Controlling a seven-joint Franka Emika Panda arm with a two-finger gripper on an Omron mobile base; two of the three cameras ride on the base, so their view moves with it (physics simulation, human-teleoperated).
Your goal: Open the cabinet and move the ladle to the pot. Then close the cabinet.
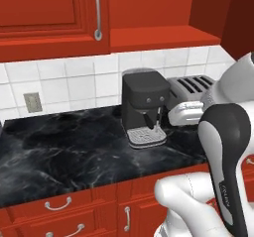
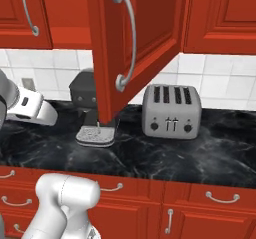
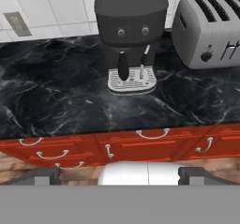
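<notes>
Above the black counter point(image 3: 61, 101), the tool point(image 3: 119, 175) hung wide and empty, facing one coffee machine point(image 3: 131, 26) and one toaster point(image 3: 211, 28); one cabinet point(image 2: 135, 43) door stood open.

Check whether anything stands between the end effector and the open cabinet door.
Nothing visible does: the open end effector hovers before the counter, facing the coffee machine, and the cabinet door hangs higher up.

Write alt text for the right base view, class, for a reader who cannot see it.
A red cabinet door hangs swung open over a black marble counter, its silver handle facing us. Behind its lower edge stands a dark coffee machine, with a silver four-slot toaster to the right.
</notes>
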